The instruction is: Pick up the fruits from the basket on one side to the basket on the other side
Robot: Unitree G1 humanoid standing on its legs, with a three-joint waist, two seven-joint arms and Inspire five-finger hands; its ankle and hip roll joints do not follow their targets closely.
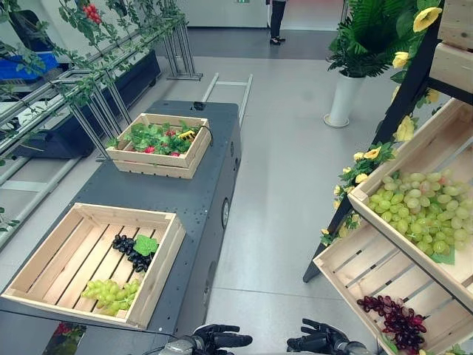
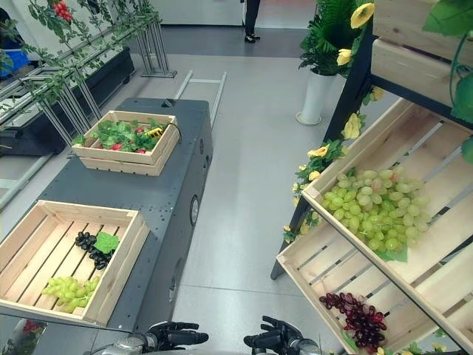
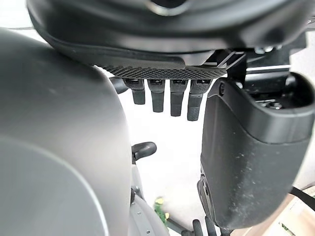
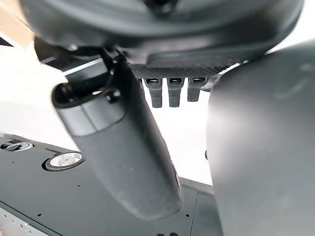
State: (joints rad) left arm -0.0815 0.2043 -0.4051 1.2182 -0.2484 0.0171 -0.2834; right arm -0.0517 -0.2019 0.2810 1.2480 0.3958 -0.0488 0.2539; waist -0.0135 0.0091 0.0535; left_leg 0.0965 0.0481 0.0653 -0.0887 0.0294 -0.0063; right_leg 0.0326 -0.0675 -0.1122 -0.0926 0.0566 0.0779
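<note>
Left eye view, bottom edge: left robot hand [image 1: 213,339] and right robot hand [image 1: 324,342], half cropped, fingers relaxed, empty.

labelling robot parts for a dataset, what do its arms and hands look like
The left hand and right hand are both matte black, with slim blocky fingers in a row and a much bulkier, smooth thumb. A fine mesh texture edges the palm. The left arm is silver-grey metal at the wrist, as is the right.
</note>
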